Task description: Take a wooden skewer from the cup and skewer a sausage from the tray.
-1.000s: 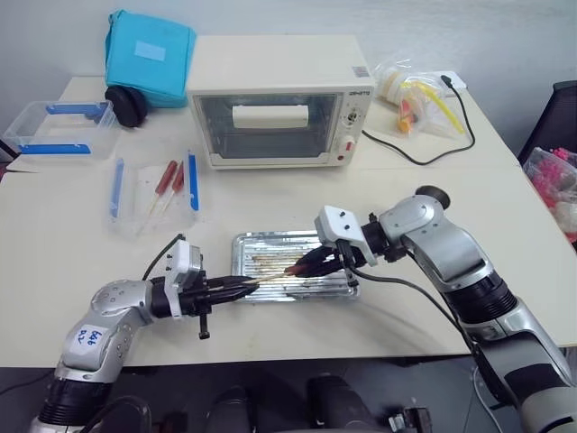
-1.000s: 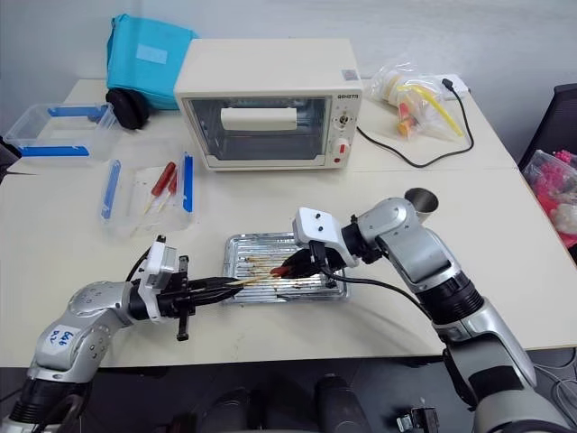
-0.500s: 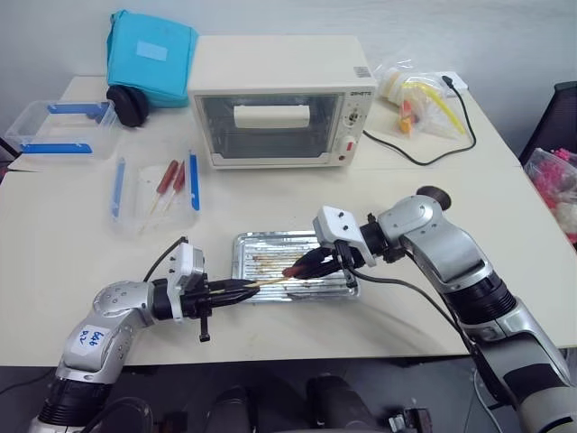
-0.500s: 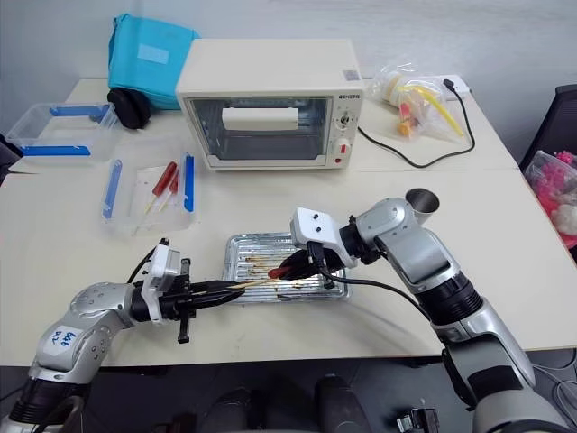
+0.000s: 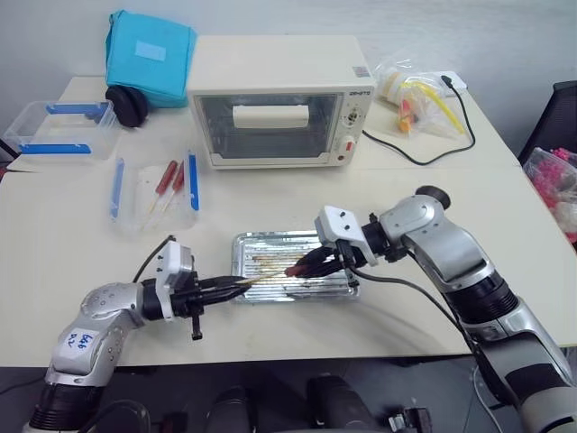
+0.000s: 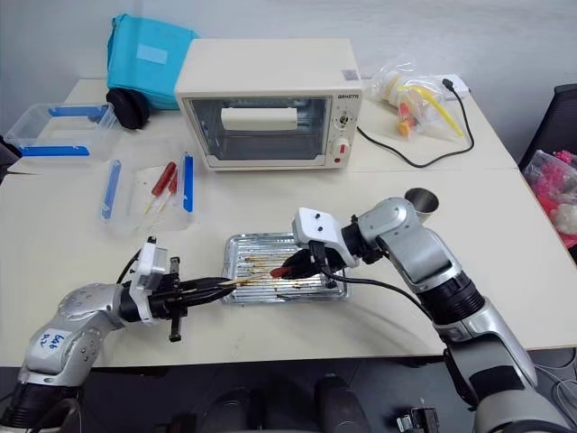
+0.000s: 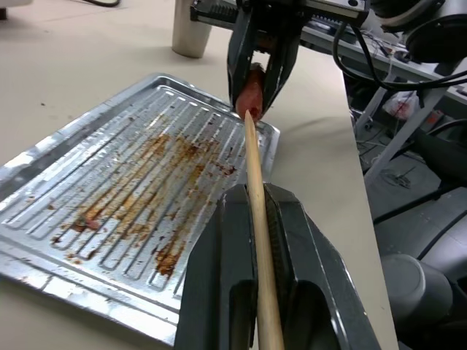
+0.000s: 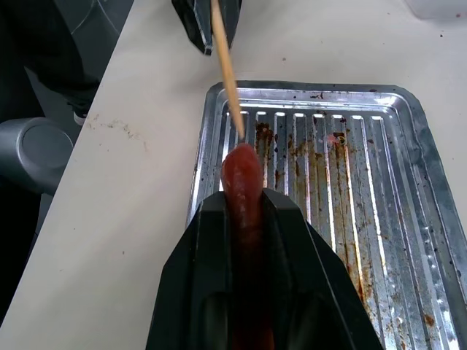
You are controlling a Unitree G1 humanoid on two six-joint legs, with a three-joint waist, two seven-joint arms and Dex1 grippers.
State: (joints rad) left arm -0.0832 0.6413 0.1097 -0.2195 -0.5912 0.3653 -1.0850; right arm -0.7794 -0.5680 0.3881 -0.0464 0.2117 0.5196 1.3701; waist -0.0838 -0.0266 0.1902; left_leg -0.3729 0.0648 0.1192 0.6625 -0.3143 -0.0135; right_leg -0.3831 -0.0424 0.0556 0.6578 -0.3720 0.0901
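Lining up the poke is where things stand: the left gripper [image 7: 255, 240] has its jaws clamped tight on the wooden skewer [image 7: 252, 157], and the right gripper [image 8: 244, 219] is closed around the sausage [image 8: 241, 179], held just above the tray [image 5: 261, 244] toward its 3 o'clock end. The skewer tip sits right at the sausage's end (touching or barely in, can't tell). The cup [image 6: 421, 200] stands out at 2 o'clock from the tray. Next move, I'd say: push straight along the sausage's length, staying centred.
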